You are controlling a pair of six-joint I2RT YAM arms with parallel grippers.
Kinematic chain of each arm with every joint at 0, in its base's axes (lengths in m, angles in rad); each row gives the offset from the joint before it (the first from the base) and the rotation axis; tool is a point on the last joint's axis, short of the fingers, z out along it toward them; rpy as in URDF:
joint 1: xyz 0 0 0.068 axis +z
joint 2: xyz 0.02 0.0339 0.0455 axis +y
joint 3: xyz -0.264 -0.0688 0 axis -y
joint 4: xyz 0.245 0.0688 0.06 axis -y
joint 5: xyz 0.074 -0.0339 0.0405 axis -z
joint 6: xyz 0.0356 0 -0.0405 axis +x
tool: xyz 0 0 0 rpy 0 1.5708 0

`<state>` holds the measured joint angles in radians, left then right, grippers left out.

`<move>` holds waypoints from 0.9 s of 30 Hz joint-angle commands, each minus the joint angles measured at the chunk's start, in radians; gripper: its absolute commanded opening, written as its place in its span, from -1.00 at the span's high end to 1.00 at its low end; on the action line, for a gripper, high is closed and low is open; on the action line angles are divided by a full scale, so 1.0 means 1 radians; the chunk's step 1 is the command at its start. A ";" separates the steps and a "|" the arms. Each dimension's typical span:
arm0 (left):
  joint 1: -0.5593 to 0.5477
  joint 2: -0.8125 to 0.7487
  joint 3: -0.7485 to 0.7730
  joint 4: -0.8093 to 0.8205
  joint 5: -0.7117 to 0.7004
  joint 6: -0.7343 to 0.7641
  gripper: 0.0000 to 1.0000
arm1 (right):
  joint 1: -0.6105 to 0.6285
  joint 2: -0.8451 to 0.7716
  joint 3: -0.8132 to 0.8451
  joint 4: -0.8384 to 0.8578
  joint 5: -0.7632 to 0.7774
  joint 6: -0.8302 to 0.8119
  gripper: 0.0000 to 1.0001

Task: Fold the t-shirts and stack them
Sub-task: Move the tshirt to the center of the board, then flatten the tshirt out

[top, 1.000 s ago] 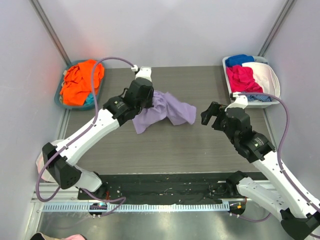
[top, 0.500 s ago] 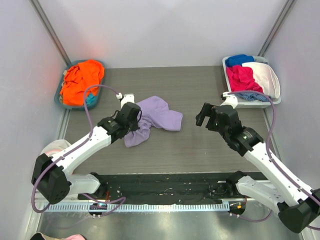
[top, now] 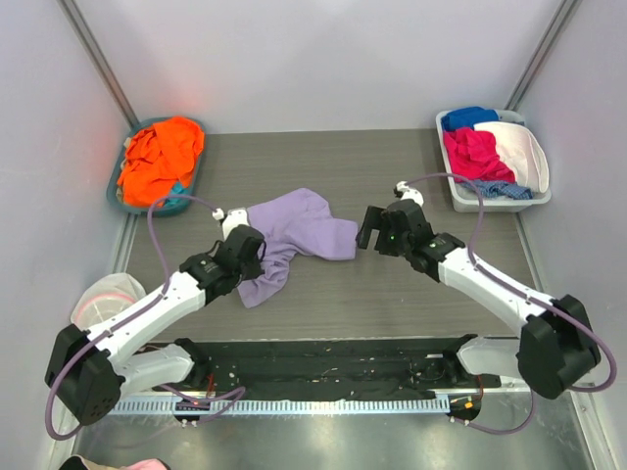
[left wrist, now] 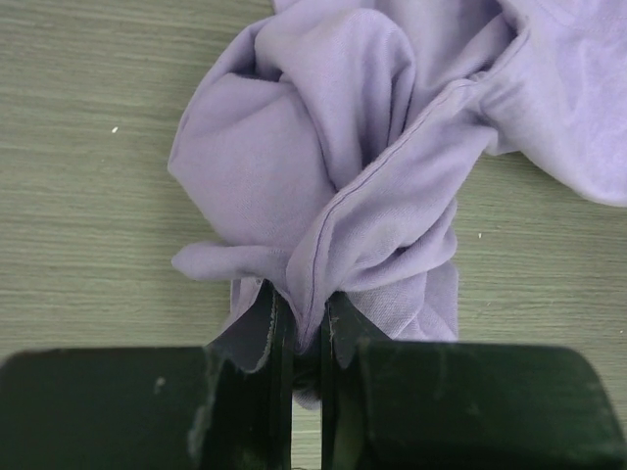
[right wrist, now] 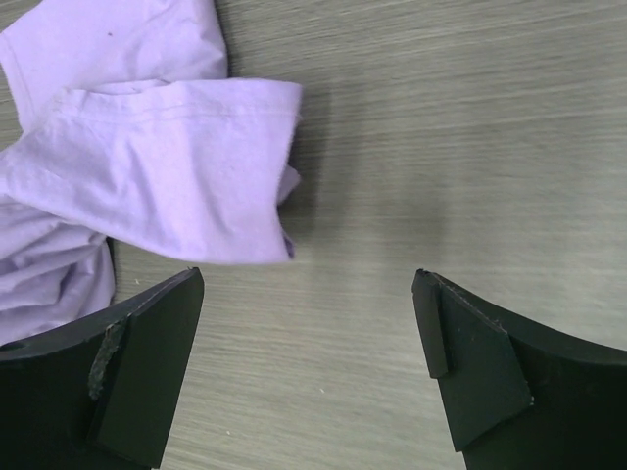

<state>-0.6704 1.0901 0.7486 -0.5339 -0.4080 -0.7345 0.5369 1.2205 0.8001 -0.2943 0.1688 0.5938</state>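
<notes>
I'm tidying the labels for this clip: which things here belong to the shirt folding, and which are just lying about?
Job in hand: lavender t-shirt, pinched in the left hand; orange t-shirt in the blue basket; right hand, open.
Lying about: round white pouch; white bin of pink, blue and white cloth, kind unclear.

I count two grippers, the left gripper (top: 245, 257) and the right gripper (top: 370, 227), with one lavender t-shirt (top: 299, 230) between them. Beyond the left gripper and out to its left I see one teal basket (top: 116, 186) holding one orange t-shirt (top: 157, 157) and one teal cloth (top: 176, 196). Beyond the right gripper, out to its right, there is one white bin (top: 490, 204) with at least three pieces: one blue cloth (top: 468, 117), one pink cloth (top: 475, 152) and one white cloth (top: 519, 147). Behind the left gripper lies one round white pouch (top: 98, 294).
</notes>
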 commanded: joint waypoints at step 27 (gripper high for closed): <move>-0.005 -0.108 -0.037 -0.048 -0.063 -0.028 1.00 | -0.083 0.413 0.114 0.465 -0.360 0.041 0.69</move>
<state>-0.6720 1.0130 0.7197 -0.5858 -0.4351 -0.7532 0.4580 1.6333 0.8654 0.1112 -0.1413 0.6277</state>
